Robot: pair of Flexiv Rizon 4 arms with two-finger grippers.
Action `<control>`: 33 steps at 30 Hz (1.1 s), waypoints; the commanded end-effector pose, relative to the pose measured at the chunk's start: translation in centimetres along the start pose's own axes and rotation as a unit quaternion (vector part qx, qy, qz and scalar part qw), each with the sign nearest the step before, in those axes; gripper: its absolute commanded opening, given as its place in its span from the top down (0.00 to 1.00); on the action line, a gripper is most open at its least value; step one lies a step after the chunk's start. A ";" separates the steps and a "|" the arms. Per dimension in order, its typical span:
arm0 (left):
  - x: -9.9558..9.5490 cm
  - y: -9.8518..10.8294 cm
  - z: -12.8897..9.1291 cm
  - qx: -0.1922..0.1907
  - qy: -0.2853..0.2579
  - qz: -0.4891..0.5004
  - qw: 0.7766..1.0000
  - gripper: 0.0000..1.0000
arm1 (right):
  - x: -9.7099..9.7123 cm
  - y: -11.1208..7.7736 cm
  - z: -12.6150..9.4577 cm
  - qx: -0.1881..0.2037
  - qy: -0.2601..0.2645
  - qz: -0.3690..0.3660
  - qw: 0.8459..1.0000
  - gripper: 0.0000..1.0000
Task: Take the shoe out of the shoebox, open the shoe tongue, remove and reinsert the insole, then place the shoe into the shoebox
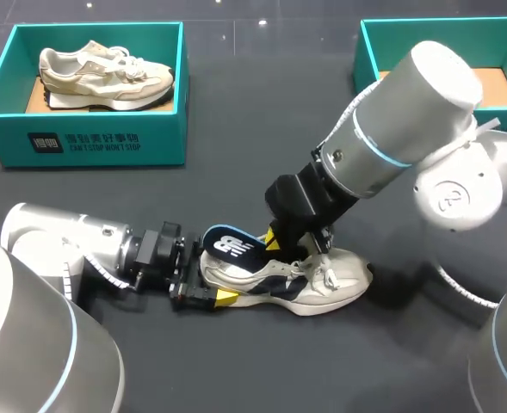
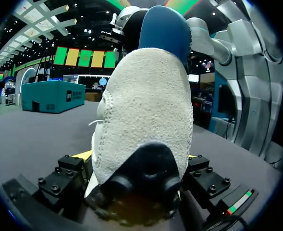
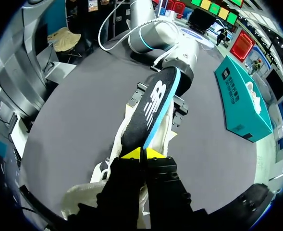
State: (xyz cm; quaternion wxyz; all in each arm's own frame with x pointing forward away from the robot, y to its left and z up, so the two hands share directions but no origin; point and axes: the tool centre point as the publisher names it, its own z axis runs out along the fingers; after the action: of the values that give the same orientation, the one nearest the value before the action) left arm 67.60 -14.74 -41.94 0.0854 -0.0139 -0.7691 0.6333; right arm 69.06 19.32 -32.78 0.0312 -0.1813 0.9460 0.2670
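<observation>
Head view puts the shoe on its sole around the middle of the surface, toe pointing to the right edge. Its dark, blue-edged insole slants up out of the opening, its rear end hanging past the heel. The right pincer is closed narrowly on the insole's edge just above the opening. The left pincer clamps the heel from both sides and pins the shoe down. This looks like the insole step, with the insole partly out. Whether it is coming out or going back in I cannot tell. Either way the next move calls for the left arm to hold the heel firm while the right draws or feeds the insole along the shoe's length without buckling it. One shoebox stands at the far right corner, and another shoebox at the far left holds a second shoe.
</observation>
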 end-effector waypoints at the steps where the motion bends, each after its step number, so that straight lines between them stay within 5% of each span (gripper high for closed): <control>1: -0.2 0.2 0.1 0.000 0.000 0.000 1.000 1.00 | -0.9 0.9 0.6 0.007 0.016 -0.002 1.000 1.00; 24: -0.2 0.2 0.1 0.000 0.000 0.000 1.000 1.00 | -1.8 3.2 1.5 0.022 0.073 0.013 0.997 1.00; 25: -0.2 0.2 0.1 0.000 0.000 0.000 1.000 1.00 | -1.7 3.2 1.4 0.024 0.073 0.015 0.997 0.84; 28: -0.2 0.2 0.1 0.000 0.000 0.000 1.000 1.00 | -1.5 3.2 1.1 0.029 0.074 0.023 0.997 0.58; 33: -0.2 0.2 0.1 0.000 0.000 0.000 1.000 1.00 | -1.2 3.3 0.4 0.036 0.075 0.044 0.996 0.33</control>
State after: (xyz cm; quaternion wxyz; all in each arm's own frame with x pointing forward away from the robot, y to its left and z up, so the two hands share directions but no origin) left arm 67.61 -14.75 -41.94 0.0855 -0.0139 -0.7691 0.6333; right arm 69.24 22.71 -31.89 -0.0476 -0.1610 0.9600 0.2241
